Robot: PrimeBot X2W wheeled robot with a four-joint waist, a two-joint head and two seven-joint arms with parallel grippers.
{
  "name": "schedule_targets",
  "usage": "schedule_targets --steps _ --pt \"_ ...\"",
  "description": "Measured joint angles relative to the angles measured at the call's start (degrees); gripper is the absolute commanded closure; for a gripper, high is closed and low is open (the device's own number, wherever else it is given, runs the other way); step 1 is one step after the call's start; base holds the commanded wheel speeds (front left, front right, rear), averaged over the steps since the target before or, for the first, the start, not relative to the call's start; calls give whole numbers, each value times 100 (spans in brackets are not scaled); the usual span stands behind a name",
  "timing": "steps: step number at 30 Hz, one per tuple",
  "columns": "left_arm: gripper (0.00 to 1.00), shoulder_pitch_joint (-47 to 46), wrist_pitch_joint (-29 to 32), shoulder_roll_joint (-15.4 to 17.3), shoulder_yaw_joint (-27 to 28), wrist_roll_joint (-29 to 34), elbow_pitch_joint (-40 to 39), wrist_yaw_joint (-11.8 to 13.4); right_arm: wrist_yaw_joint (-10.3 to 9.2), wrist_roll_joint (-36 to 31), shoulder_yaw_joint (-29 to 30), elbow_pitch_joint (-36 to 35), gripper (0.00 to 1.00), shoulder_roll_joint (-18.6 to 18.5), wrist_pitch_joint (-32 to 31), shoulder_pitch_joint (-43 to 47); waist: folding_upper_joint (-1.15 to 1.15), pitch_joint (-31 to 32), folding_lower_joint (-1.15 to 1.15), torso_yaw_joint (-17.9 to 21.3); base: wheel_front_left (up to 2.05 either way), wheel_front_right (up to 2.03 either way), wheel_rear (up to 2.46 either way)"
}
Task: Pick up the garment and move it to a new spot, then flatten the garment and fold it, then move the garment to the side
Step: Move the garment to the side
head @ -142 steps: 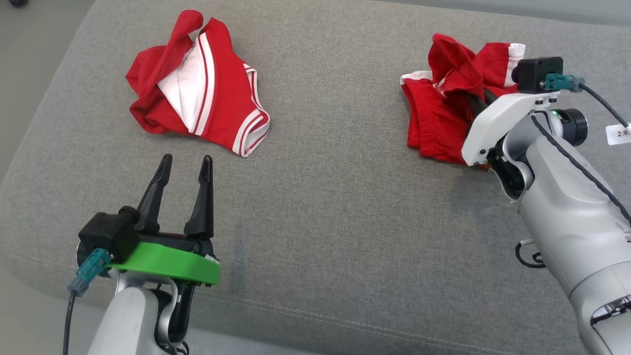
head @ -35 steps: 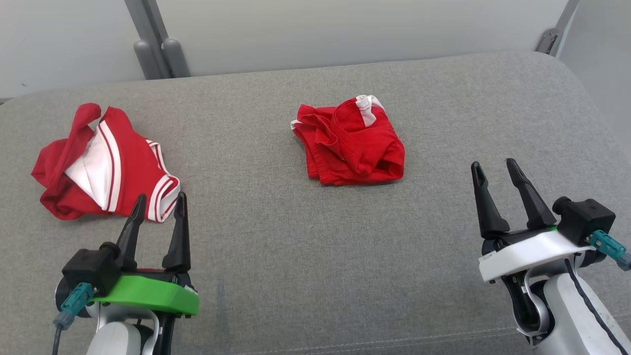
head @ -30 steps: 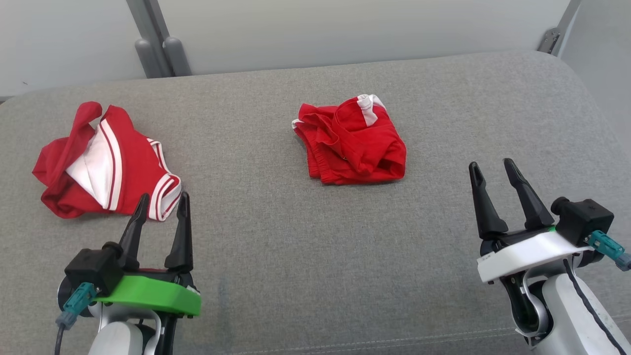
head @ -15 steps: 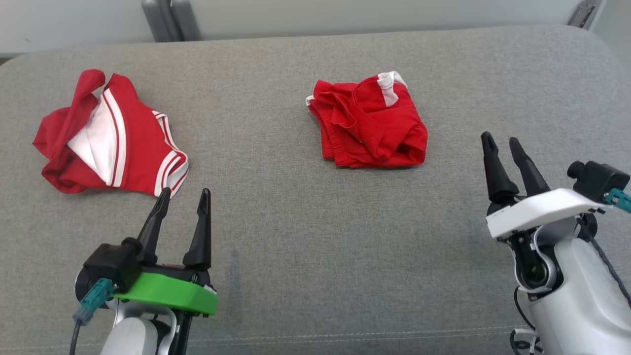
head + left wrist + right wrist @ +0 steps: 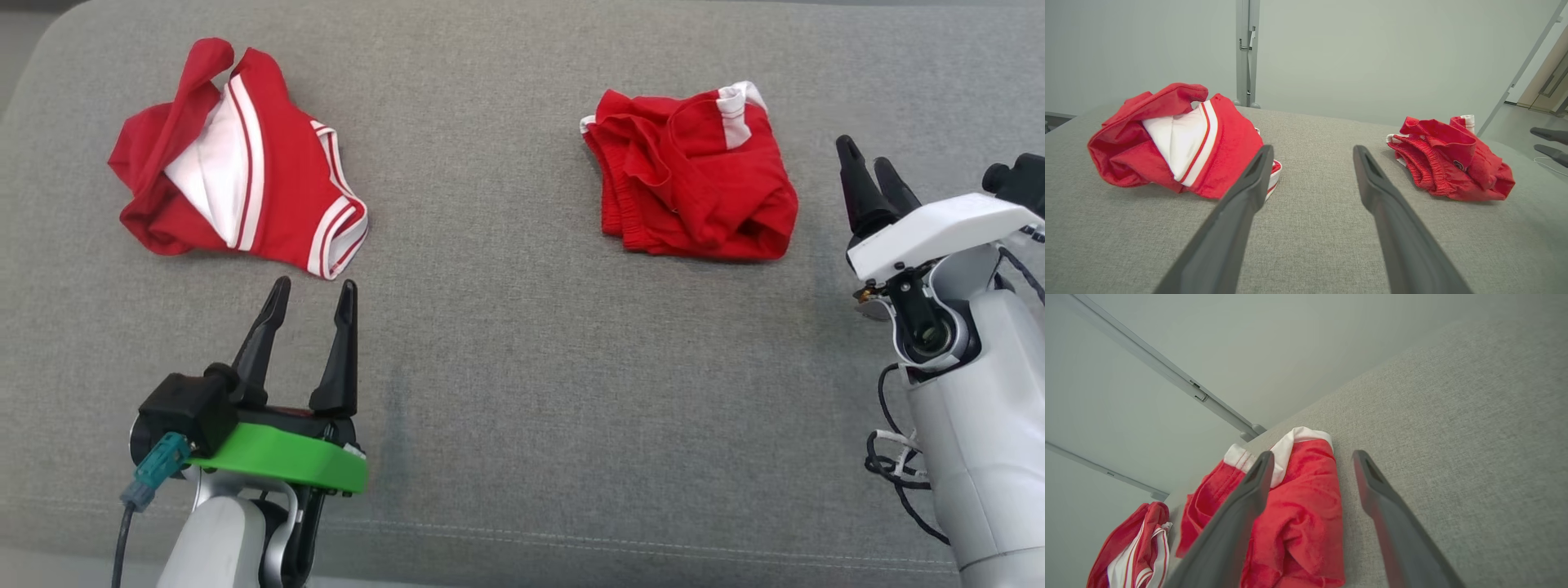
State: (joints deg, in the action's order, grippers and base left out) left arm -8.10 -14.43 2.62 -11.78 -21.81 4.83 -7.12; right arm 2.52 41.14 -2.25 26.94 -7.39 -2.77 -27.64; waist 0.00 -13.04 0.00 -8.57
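Head view: crumpled red shorts (image 5: 690, 175) are lying bunched on the grey upholstered surface (image 5: 522, 351), right of centre and not yet flattened. Right gripper (image 5: 863, 153) is hovering just beside their right edge, jaws parted and gripping nothing, likely lining up for a grasp. Left gripper (image 5: 315, 283) is sitting near a second red-and-white garment (image 5: 245, 163), jaws parted and empty, apparently parked clear. Shorts are lying well apart from that garment, probably giving room for spreading.

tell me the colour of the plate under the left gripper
Bright green; the plate shows best in the head view.
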Motion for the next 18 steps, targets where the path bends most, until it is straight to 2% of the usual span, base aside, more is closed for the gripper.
schedule_targets --steps 6,11,18 --pt "0 -113 0 -8 41 -136 25 0 -163 157 131 612 0 -74 -371 -357 0 -177 0 -292 0 0 0" --pt "0 -178 0 -14 44 -159 66 0 -170 183 130 1078 0 -118 -620 -532 0 -266 0 -520 0 0 0" --pt "0 -188 0 -25 77 -171 93 0 -333 237 166 1619 0 -168 -844 -893 0 -310 0 -733 0 0 0"
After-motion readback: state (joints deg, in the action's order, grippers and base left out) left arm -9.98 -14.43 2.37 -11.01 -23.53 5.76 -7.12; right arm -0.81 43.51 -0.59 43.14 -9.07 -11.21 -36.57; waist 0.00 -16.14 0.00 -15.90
